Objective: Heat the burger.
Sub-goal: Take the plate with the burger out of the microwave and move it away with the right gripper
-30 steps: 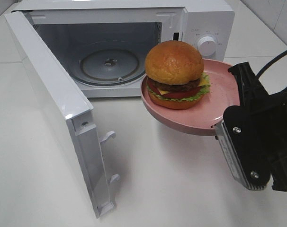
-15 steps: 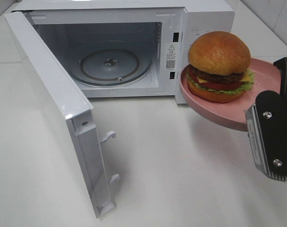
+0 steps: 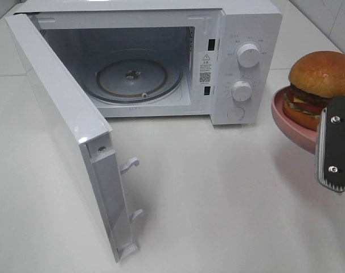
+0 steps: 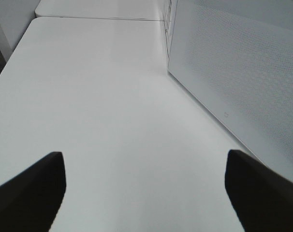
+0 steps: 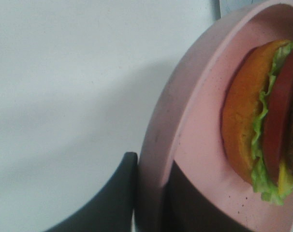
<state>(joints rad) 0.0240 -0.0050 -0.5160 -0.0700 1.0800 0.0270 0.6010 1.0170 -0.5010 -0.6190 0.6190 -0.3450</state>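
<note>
Exterior high view | burger (image 3: 321,85) sat on pink plate (image 3: 287,120), right of open microwave (image 3: 161,57) | right gripper (image 5: 149,193) clamped plate rim | left gripper (image 4: 146,188) fingers spread, empty

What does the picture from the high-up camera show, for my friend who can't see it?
A burger on a pink plate is held up at the right edge by the right claw. Left of it, a white microwave stands with its door wide open and nothing inside.

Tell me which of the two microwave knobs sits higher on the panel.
The upper knob, beside the top of the oven opening; the other knob sits directly below it, nearer the counter.
</note>
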